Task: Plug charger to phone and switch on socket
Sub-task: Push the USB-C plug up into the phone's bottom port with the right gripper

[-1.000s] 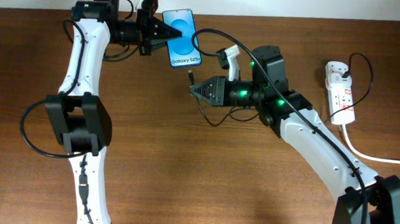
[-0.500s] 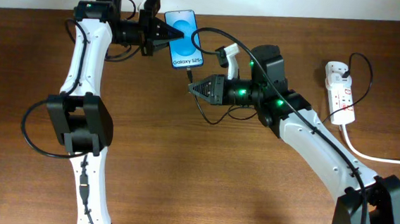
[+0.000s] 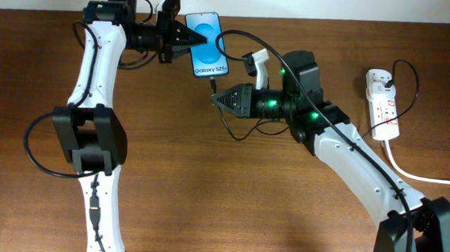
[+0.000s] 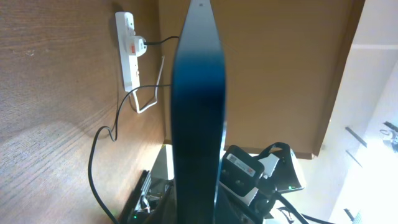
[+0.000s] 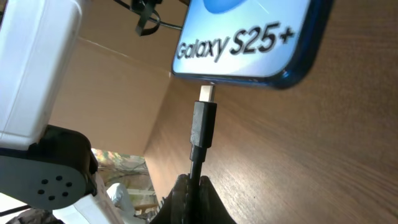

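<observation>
The phone [image 3: 207, 43], blue screen with "Galaxy S25+" text, is held up above the back of the table. My left gripper [image 3: 190, 36] is shut on its left edge; in the left wrist view the phone [image 4: 198, 112] shows edge-on between the jaws. My right gripper [image 3: 217, 98] is shut on the charger cable [image 5: 198, 168] just behind its connector [image 5: 203, 118]. The connector's metal tip sits at the phone's bottom port [image 5: 208, 84], partly showing. The phone fills the top of the right wrist view [image 5: 249, 43]. The white socket strip [image 3: 382, 102] lies at the far right, the black cable running to it.
The strip's thick white cord [image 3: 420, 175] trails off the right edge. The black cable loops over the right arm [image 3: 262, 49]. The strip also shows in the left wrist view [image 4: 129, 50]. Bare wooden table lies in front of both arms.
The phone and left gripper shifted slightly right a second ago. The right gripper moved the connector up toward the phone's bottom edge. Little has moved in the last half second.
</observation>
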`<state>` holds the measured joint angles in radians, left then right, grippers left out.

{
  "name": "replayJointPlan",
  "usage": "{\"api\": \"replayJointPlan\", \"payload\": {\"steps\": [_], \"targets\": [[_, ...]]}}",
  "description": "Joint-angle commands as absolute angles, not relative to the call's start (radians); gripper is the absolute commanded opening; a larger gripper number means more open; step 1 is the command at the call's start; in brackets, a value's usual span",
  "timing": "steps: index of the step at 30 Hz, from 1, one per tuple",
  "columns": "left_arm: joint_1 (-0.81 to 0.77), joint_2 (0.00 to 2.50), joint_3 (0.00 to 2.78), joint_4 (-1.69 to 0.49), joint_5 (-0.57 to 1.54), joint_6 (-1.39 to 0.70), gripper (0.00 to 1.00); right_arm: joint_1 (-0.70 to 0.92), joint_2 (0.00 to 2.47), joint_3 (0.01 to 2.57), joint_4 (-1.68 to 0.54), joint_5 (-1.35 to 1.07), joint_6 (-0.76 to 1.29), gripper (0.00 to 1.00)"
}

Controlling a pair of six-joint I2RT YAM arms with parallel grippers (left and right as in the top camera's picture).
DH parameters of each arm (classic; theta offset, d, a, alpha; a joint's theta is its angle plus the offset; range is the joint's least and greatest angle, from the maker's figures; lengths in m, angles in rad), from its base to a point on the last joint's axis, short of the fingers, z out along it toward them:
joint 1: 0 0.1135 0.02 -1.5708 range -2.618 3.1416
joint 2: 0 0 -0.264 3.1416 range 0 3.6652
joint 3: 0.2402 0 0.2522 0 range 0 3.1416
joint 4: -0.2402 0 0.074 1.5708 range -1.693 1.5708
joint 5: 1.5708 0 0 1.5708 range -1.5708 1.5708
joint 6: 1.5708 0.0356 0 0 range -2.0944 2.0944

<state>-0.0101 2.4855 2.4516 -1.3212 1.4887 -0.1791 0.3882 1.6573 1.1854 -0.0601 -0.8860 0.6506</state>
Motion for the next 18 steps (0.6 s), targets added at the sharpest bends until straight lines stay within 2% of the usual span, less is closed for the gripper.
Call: {"api": "replayJointPlan", "payload": {"steps": [1, 18], "targets": [[-0.012, 2.474, 2.461, -1.322, 1.527, -0.163, 0.0, 0.398, 1.631, 1.188, -0.065, -0.876, 0.645, 0.04], [-0.013, 2.474, 2.461, -1.321, 1.522, -0.162, 0.0, 0.397, 1.631, 1.188, -0.044, -0.835, 0.645, 0.04]]}}
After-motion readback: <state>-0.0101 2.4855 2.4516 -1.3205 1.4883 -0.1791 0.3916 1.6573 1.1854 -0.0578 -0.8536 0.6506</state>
